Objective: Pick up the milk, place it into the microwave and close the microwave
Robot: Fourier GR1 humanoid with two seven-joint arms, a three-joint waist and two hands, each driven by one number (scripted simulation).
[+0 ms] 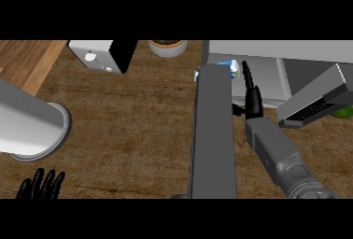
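The right hand (251, 93), fingers straight and pressed together, reaches toward one o'clock beside the open microwave door (212, 135), its fingertips near the milk (233, 69), a blue and white carton showing at twelve to one o'clock just past the door's far end, at the mouth of the microwave (276, 51). The left hand (41, 184) rests at seven o'clock, fingers up and spread.

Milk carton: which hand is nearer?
Right. The right hand reaches up beside the milk carton at the microwave opening; the left hand rests far off at the lower left.
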